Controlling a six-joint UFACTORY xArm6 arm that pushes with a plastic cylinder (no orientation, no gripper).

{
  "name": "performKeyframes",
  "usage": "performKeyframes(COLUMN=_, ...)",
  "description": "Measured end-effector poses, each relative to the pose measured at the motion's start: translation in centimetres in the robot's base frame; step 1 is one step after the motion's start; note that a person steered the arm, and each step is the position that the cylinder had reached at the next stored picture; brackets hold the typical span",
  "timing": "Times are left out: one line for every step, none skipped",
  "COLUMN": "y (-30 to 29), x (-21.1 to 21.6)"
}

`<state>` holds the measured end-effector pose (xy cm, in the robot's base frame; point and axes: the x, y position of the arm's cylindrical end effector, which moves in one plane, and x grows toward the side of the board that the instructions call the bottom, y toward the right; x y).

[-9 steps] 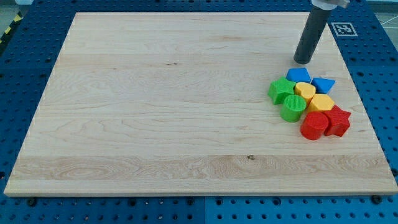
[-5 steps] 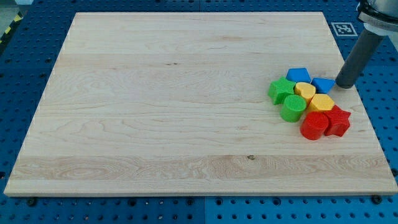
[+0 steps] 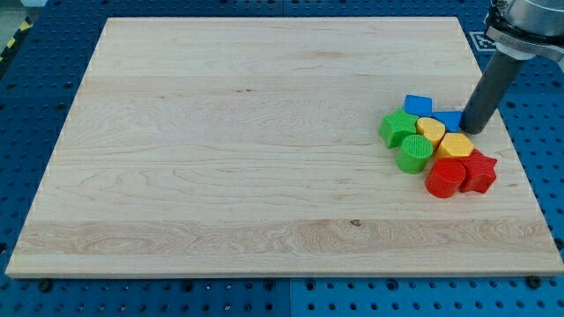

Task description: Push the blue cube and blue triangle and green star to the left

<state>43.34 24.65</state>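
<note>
The blocks sit in a cluster at the board's right side. The blue cube (image 3: 419,106) is at the cluster's top. The blue triangle (image 3: 448,120) lies to its right, partly hidden by my rod. The green star (image 3: 399,129) is at the cluster's left. My tip (image 3: 474,129) stands against the blue triangle's right edge, at the cluster's upper right.
A green cylinder (image 3: 414,155), two yellow blocks (image 3: 432,129) (image 3: 456,146), a red cylinder (image 3: 445,178) and a red star (image 3: 478,170) fill the cluster below. The wooden board's right edge (image 3: 507,141) is close by. A marker tag (image 3: 482,40) lies off the board's top right.
My tip swung from above the cluster round to its right, then moved left against the blue triangle. The triangle and the blue cube have shifted slightly left.
</note>
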Motion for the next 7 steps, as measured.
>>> performKeyframes(y=-2.2, x=-1.5)
performKeyframes(y=-3.5, x=-1.5)
performKeyframes(y=-4.5, x=-1.5)
performKeyframes(y=-5.0, x=-1.5)
performKeyframes(y=-5.9, x=-1.7)
performKeyframes(y=-6.9, x=-3.0)
performKeyframes(y=-8.0, x=-3.8)
